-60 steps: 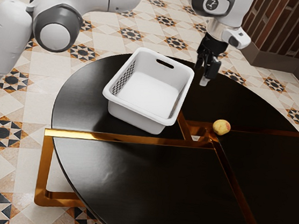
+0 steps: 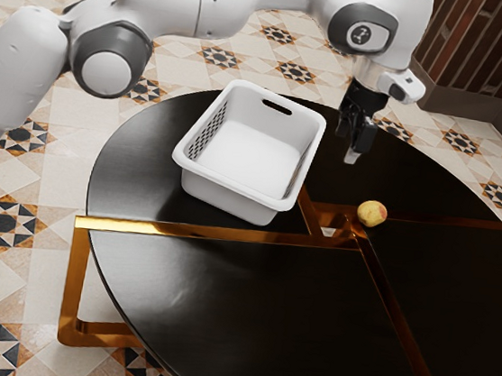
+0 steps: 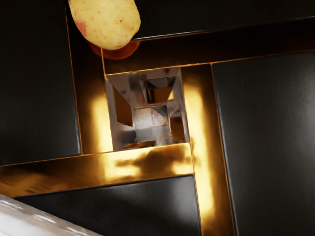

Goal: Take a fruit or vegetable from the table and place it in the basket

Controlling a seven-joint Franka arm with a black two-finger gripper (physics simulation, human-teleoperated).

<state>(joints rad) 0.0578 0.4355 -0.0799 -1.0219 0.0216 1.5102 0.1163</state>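
Note:
My black gripper (image 2: 353, 152) hangs above the dark table, between the basket and a yellow potato-like item in the exterior view; whether it is open or shut cannot be made out. The yellow item (image 2: 372, 214) rests beside the crossing of the gold strips, lower than the gripper and toward the exterior view's right. In the wrist view this yellow item (image 3: 106, 22) has small specks and a reddish patch. A white basket (image 2: 253, 156) with perforated sides stands on the table at the exterior view's left of the gripper, its bottom bare.
The round black table (image 2: 219, 311) has gold strips (image 2: 209, 233) meeting near the yellow item. A square opening (image 3: 147, 110) lies between the strips. Part of the basket's white rim (image 3: 34, 221) appears in the wrist view. Brick walls (image 2: 466, 49) stand behind.
My gripper has come lower and shifted slightly toward the exterior view's right, nearer the yellow item. The basket and the yellow item have stayed where they were.

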